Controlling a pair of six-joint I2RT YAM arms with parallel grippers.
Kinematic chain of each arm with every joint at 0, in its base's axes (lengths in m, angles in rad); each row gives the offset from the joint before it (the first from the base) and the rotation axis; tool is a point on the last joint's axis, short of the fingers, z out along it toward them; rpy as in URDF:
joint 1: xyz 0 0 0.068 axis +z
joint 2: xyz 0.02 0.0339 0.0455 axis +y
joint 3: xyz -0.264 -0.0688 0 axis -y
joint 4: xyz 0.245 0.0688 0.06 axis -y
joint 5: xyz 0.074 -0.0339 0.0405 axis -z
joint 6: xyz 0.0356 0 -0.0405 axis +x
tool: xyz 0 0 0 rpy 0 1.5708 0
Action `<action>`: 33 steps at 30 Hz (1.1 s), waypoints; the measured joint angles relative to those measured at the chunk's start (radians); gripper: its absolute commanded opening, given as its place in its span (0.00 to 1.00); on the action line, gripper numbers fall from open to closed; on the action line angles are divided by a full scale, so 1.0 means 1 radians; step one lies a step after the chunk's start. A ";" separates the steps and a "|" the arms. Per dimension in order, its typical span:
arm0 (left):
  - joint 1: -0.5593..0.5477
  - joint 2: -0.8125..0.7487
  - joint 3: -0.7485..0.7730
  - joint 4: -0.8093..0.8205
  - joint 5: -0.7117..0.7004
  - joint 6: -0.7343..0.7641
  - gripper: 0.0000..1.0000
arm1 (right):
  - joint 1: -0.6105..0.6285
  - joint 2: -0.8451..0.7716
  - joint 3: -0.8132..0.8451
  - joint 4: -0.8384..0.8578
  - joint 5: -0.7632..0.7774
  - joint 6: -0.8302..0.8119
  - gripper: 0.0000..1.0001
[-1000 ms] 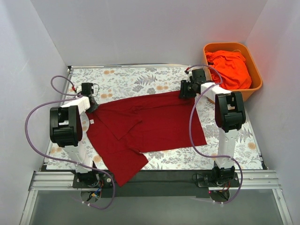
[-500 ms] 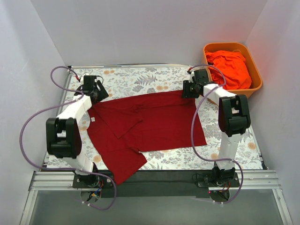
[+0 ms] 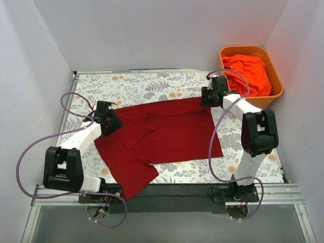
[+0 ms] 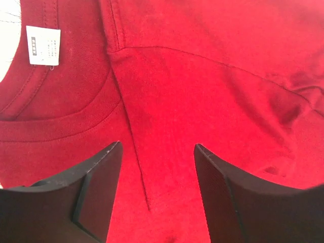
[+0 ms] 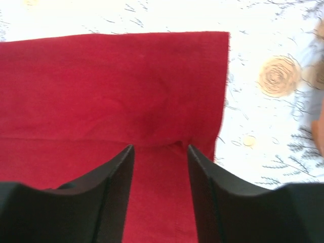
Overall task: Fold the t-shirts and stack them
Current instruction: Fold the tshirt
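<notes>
The dark crimson t-shirt (image 3: 167,134) lies spread on the floral table, with one part folded over itself and a sleeve hanging toward the near edge. My left gripper (image 3: 110,123) is open and empty just over its collar end. In the left wrist view the gripper (image 4: 158,152) is over a sleeve seam, with the collar and its white label (image 4: 43,45) to the upper left. My right gripper (image 3: 208,96) is open and empty at the shirt's far right corner; the right wrist view (image 5: 159,149) shows it over a folded edge of the shirt. The orange-red t-shirt (image 3: 248,73) lies crumpled in the tub.
The rigid orange tub (image 3: 276,87) stands at the far right corner. The floral tablecloth (image 3: 147,83) shows bare beyond the shirt. White walls close in the left, back and right. A dark rail (image 3: 182,191) runs along the near edge.
My left gripper has swung from the far left edge of the table back toward me and now sits over the shirt's collar. My right gripper has shifted slightly right.
</notes>
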 measured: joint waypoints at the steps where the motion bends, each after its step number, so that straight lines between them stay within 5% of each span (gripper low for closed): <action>1: 0.000 0.013 0.000 0.004 0.002 -0.002 0.53 | -0.001 0.002 -0.001 -0.001 0.013 -0.004 0.41; 21: 0.000 0.138 -0.013 0.030 0.034 0.027 0.47 | -0.066 0.068 -0.074 0.044 -0.037 -0.092 0.30; 26: 0.000 0.140 -0.014 0.029 0.022 0.043 0.34 | -0.068 0.085 -0.074 0.054 -0.063 -0.105 0.06; 33: 0.002 0.141 -0.014 0.006 -0.015 0.069 0.16 | -0.073 0.067 -0.094 0.063 -0.039 -0.105 0.02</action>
